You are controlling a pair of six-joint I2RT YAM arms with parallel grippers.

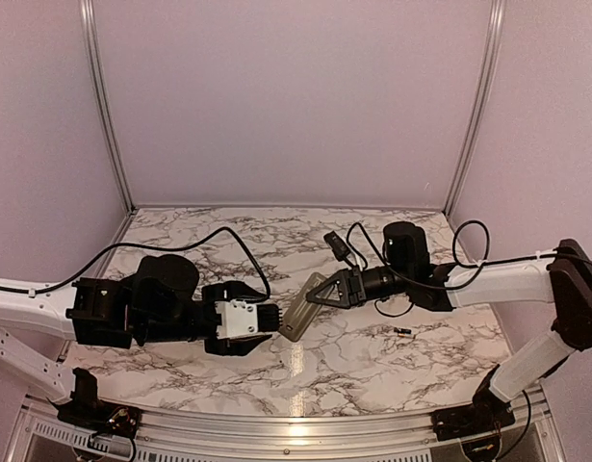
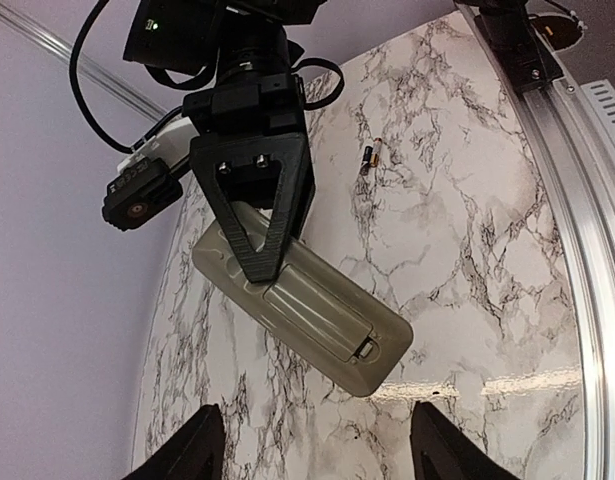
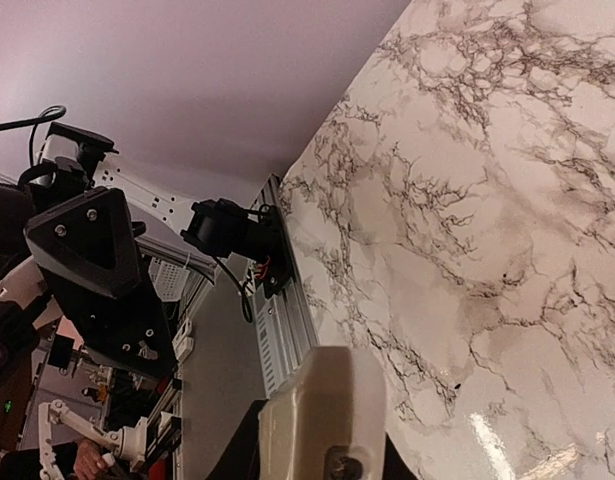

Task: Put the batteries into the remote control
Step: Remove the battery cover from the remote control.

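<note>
1. Right gripper [image 1: 321, 291]: clamped on one end of remote [image 2: 322, 315], one finger lying across its grey-beige back.
2. Remote: near middle of table [image 1: 209, 231], tilted, free end pointing toward near edge; cannot tell if that end touches the surface.
3. Left gripper [image 1: 269, 320]: fingers spread, grasping nothing, just short of remote's free end.
4. Batteries [image 1: 403, 331]: lying on table toward near right corner, apart from remote and both grippers.
</note>
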